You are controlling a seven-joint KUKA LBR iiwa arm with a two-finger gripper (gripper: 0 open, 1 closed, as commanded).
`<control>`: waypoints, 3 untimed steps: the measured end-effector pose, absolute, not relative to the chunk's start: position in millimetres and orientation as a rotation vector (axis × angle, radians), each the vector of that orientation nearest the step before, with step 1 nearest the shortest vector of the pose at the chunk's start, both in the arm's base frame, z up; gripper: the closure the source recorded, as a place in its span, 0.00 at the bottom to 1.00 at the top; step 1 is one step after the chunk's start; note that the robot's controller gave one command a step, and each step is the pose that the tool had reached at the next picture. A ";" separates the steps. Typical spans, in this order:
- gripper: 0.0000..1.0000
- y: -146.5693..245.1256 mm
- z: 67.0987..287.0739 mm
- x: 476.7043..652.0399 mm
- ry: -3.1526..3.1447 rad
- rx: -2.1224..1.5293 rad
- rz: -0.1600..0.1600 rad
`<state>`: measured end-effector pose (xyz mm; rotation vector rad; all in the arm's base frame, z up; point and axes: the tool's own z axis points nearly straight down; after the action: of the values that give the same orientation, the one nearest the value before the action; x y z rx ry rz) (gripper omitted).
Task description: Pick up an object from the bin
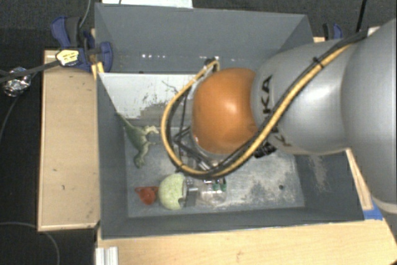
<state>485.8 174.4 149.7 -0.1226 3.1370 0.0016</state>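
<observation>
My gripper [201,190] is low over the bin's floor near the front wall, mostly hidden under the arm's orange cover. A pale green rounded thing [172,190], like an egg or ball, lies right against its left side. A small red lump [147,195] sits just left of the pale green thing. Farther left, a green toy dinosaur [139,140] lies by the bin's left wall. A small clear or whitish piece [214,196] shows beneath the gripper; what it is cannot be made out.
The big grey arm with its yellow cable reaches in from the right and covers the bin's right and back parts. Bare scuffed floor shows to the right of the gripper, along the front wall.
</observation>
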 end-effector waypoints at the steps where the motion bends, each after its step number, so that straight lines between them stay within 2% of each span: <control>1: 0.00 180.2 132.1 489.9 3.127 -0.268 0.003; 2: 1.00 178.7 79.7 506.0 3.075 -0.623 0.004; 3: 1.00 178.7 79.7 506.0 3.075 -0.622 0.004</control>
<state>506.0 178.7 79.7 -0.6219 3.0748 0.0042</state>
